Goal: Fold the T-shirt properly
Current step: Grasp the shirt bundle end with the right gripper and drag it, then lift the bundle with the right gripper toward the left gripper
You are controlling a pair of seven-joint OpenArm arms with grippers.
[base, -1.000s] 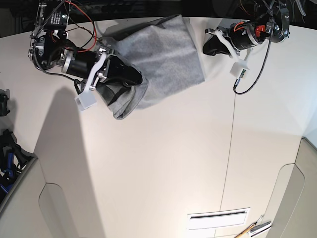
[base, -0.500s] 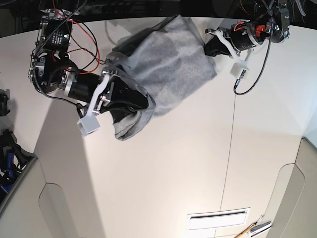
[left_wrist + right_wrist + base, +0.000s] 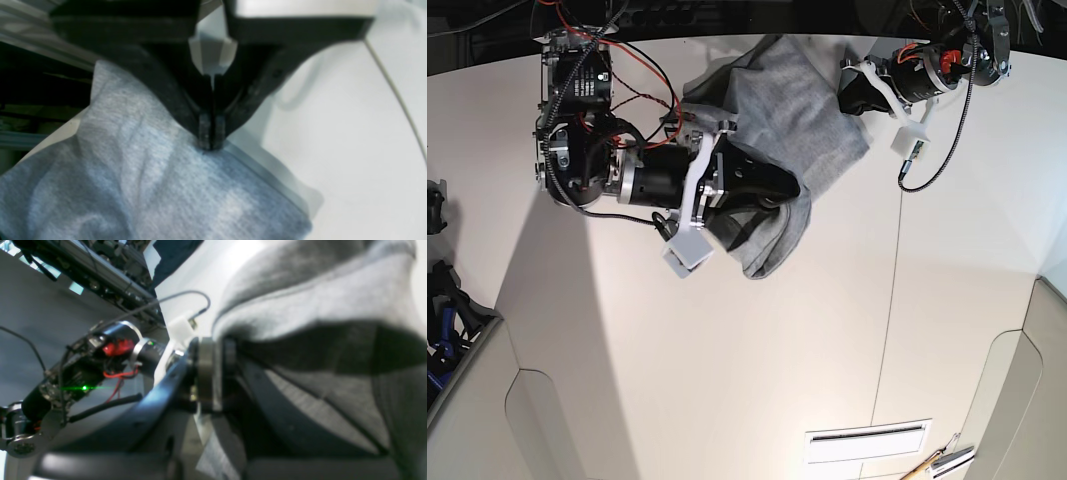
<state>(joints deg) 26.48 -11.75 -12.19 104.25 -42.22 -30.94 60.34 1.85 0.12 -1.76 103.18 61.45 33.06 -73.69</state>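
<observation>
Left tool (image 3: 210, 138): its two dark jaws are pressed together on the edge of the T-shirt (image 3: 802, 110), pinching a fold of grey cloth right at the tips. I hold this edge so the far side of the garment stays anchored while the other side is carried.
Left tool, base view: it sits at the top right (image 3: 859, 92), touching the shirt's right edge near the far rim of the table (image 3: 757, 380).
Right tool (image 3: 777, 185): clamped together on grey fabric, with cloth draped over and around it. In the right wrist view the cloth hangs over the tool (image 3: 213, 373) in thick folds and leaves the fingertips in view.
T-shirt position: bunched at the far end of the table, between my two tools. One part lies flat toward the left tool. Another hangs in a loose lobe just below the right tool.
T-shirt surface: plain heather grey on every side I can see. No lettering shows.
Why this hold: two pinched points let me lift one edge across the other. I judge this to be a fold in progress.
Risk: the drooping lobe may crease unevenly if set down as it hangs.
Table: pale and smooth, with a thin seam running down its right half.
</observation>
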